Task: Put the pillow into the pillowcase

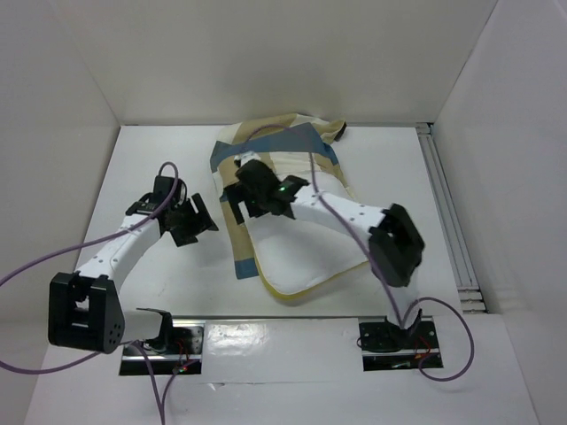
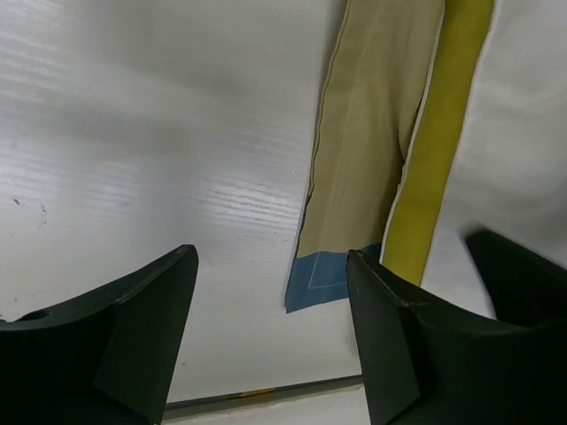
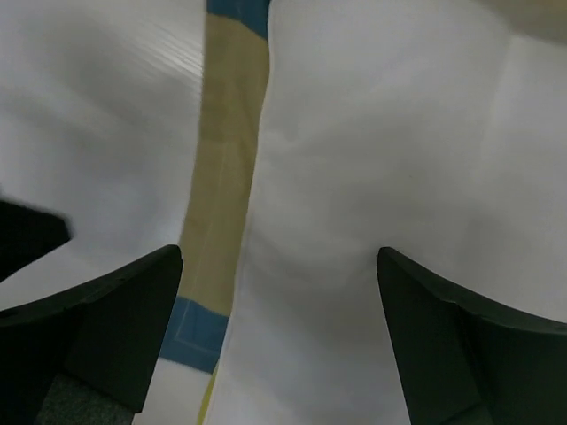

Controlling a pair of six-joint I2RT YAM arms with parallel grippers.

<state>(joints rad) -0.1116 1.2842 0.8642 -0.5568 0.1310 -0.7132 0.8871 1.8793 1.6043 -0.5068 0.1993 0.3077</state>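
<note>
Pillow (image 3: 372,177) beneath the spread right jaws

The white-linked, black-jointed left arm (image 1: 115,252) rises from its base and reaches forward and inward, its black two-finger left gripper (image 1: 197,221) angled down with the jaws spread wide. The matching right arm (image 1: 350,212) bends at a black elbow and stretches leftward. Its black right gripper (image 1: 246,190) is also pointed down with the fingers (image 3: 115,328) held well apart.

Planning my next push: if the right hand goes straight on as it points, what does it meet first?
Most likely the pillow: it fills the gap ahead of the open right hand. The pillowcase strip lies left of that line.
</note>
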